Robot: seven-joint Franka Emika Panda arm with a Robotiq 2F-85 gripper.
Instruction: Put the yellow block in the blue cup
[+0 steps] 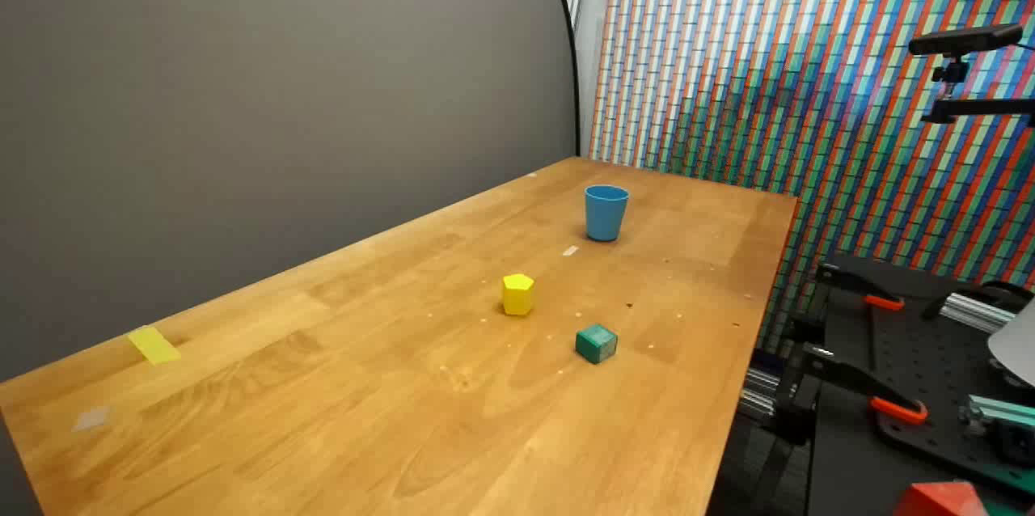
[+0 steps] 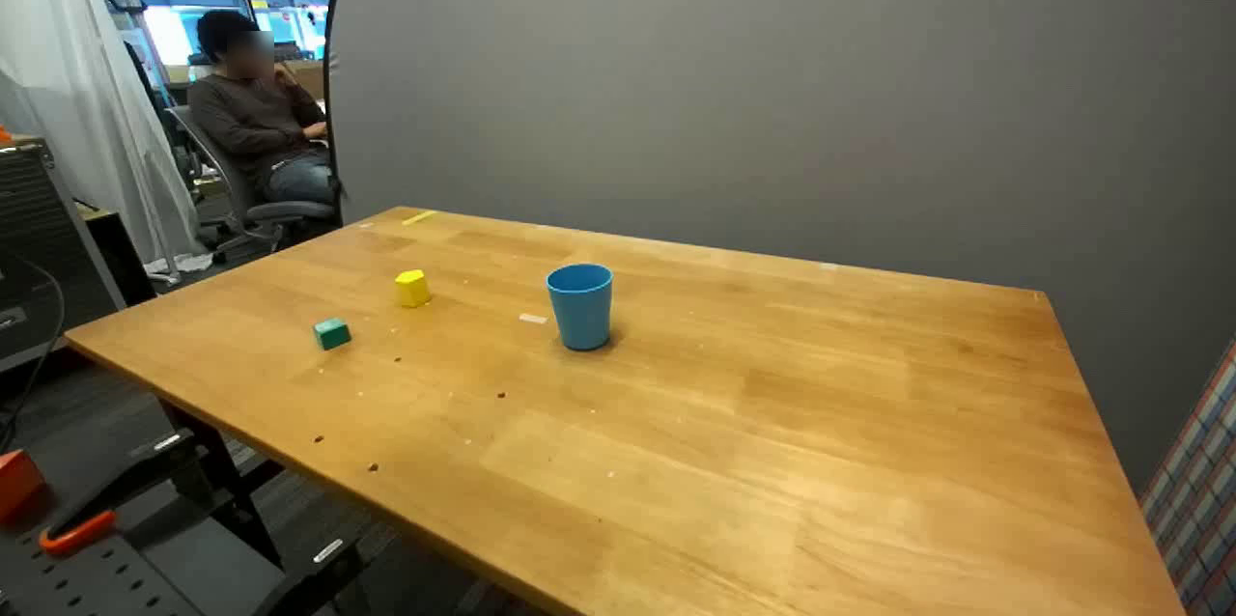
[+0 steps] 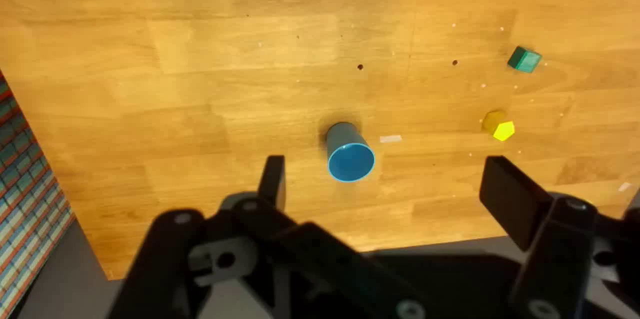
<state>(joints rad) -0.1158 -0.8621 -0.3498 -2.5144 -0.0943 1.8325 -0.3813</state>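
Observation:
The yellow block (image 1: pixel 517 295) is a small five-sided chunky piece standing on the wooden table. It also shows in an exterior view (image 2: pixel 412 289) and at the right of the wrist view (image 3: pixel 500 126). The blue cup (image 1: pixel 606 213) stands upright on the table, apart from the block. It shows in an exterior view (image 2: pixel 583 309) and near the middle of the wrist view (image 3: pixel 351 161), where its visible inside looks empty. My gripper (image 3: pixel 385 174) is open and empty, high above the table. The cup appears between its fingers in the picture, and the block beyond the right finger.
A small green cube (image 1: pixel 597 344) lies near the yellow block (image 2: pixel 412 289). A flat yellow tape patch (image 1: pixel 154 345) lies at the table's (image 1: pixel 323 419) far edge. A grey screen (image 1: pixel 283 95) stands behind the table. Black clamps with orange parts (image 1: pixel 897 411) sit beside it.

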